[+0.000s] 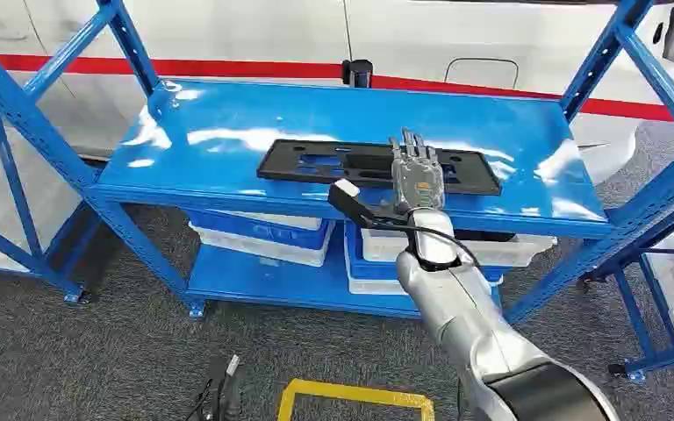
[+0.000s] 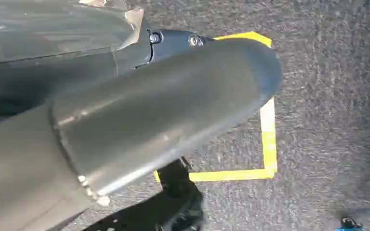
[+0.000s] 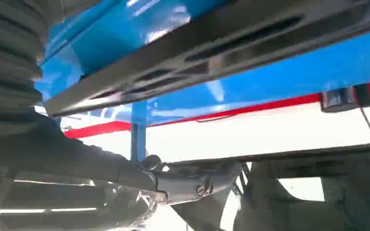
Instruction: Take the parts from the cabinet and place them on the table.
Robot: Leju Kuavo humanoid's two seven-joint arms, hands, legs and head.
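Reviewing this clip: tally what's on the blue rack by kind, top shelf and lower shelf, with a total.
Black flat part on the top shelf, under the right hand: 1
Storage bins on the lower shelf, blue over white and: 2 stacks, exact bin count hidden by the shelf edge
Total: 3 items or stacks

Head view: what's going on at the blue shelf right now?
The robot's right hand is stretched over the front edge of the blue shelf, fingers laid out flat on a long black plastic part that lies flat on the top level. The hand is open, so the part does not look gripped yet. White and blue bins sit on the lower level. The left arm hangs down over grey carpet with a yellow tape square.
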